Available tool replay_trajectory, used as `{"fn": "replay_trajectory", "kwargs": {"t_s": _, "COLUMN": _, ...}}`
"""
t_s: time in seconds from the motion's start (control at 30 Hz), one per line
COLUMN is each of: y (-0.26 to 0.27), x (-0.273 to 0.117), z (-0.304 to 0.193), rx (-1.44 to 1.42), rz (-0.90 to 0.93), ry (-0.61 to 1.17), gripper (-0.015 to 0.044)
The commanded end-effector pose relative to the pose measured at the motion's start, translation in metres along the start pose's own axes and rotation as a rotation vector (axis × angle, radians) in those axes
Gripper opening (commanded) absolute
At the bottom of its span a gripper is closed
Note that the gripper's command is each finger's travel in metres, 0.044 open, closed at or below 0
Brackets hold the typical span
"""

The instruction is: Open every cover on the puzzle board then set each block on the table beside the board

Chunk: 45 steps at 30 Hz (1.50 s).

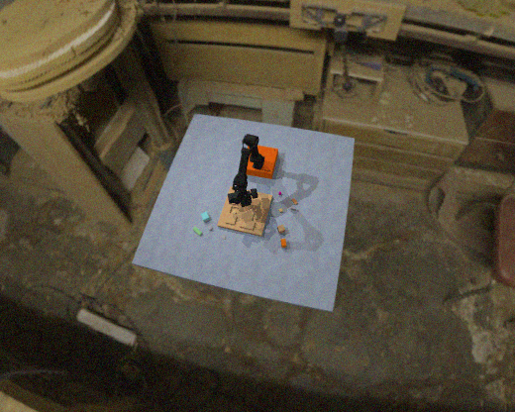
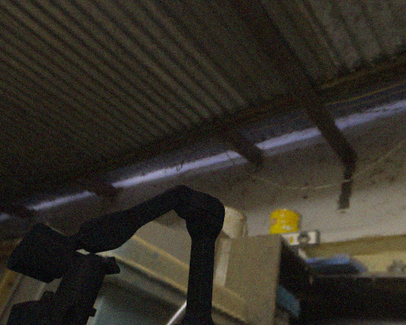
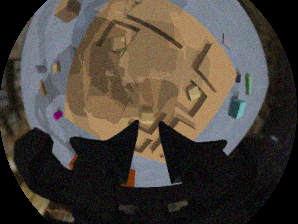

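Observation:
The wooden puzzle board (image 1: 226, 221) (image 3: 222, 67) lies on the blue-grey cloth, with dark angular grooves or rails on its top. In the wrist view a pale square piece (image 3: 119, 44) sits in the upper left corner area, another pale piece (image 3: 193, 92) at the right, and a third pale piece (image 3: 146, 117) just beyond the fingertips. Whether these are blocks or parts of covers cannot be told. My gripper (image 3: 148, 123) is open over the board's near part, the third piece lined up with its gap; contact is unclear. Shadows hide much of the board's left half.
A teal cube (image 1: 206, 216) (image 3: 237, 108) and green bar (image 1: 197, 231) (image 3: 248, 84) lie on one side. A brown cube (image 1: 281, 229) (image 3: 67, 10), orange cube (image 1: 283, 243) and magenta piece (image 1: 280, 193) (image 3: 58, 115) lie opposite. An orange box (image 1: 269, 154) stands behind the board.

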<state>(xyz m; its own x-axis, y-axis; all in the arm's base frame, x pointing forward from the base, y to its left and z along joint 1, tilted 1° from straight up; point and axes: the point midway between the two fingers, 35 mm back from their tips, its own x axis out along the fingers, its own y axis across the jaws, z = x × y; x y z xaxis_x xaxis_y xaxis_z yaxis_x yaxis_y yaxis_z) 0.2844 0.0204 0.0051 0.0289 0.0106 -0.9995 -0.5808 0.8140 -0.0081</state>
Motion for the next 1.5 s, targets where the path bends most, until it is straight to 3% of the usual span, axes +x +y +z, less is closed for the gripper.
{"fn": "replay_trajectory", "kwargs": {"t_s": 0.0, "y": 0.002, "x": 0.006, "z": -0.002, "rx": -0.004, "rz": 0.006, "ry": 0.009, "gripper": 0.0144}}
{"fn": "replay_trajectory", "kwargs": {"t_s": 1.17, "y": 0.002, "x": 0.026, "z": -0.003, "rx": -0.004, "rz": 0.006, "ry": 0.009, "gripper": 0.0144}}
{"fn": "replay_trajectory", "kwargs": {"t_s": 1.47, "y": 0.001, "x": 0.024, "z": -0.002, "rx": -0.001, "rz": 0.003, "ry": 0.005, "gripper": 0.0084}}
